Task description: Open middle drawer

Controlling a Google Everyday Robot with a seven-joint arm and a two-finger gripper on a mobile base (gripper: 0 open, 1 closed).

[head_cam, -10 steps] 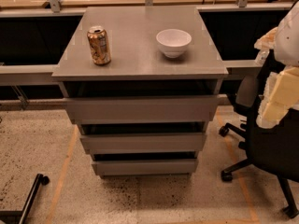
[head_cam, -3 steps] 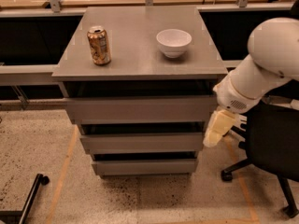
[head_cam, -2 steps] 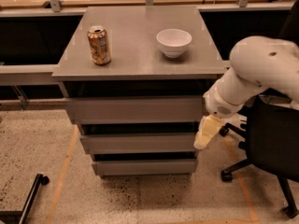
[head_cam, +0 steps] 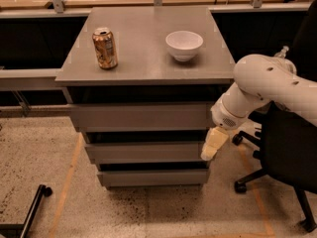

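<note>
Judging from how things are lying, the approach is the step in hand and the pull is not yet begun. The bench (head_cam: 148,58), a grey cabinet with three drawer fronts under its top, is standing in the middle of the scene. The white arm (head_cam: 262,86) is reaching in from the right, in front of a black office chair (head_cam: 290,152).

The middle drawer (head_cam: 143,151) is sitting between the taller top front (head_cam: 141,117) and the lowest front (head_cam: 153,177), and it is looking shut. Its front is showing as a plain matte-grey panel, wide and shallow, with no handle. Only a dark gap is running along above its upper edge.

The gripper (head_cam: 214,144), cream-coloured and pointing down and to the left, is hanging at the right end of that panel. Whether it is touching the panel I cannot tell, but it is wide open.

With no handle to take, the next move is probably calling for a hook over the panel's upper edge or right end. A straight pull toward the near side would then follow.

The white bowl (head_cam: 184,44) and the drinks can (head_cam: 105,47) are standing on the bench top, well apart from the gripper.
</note>
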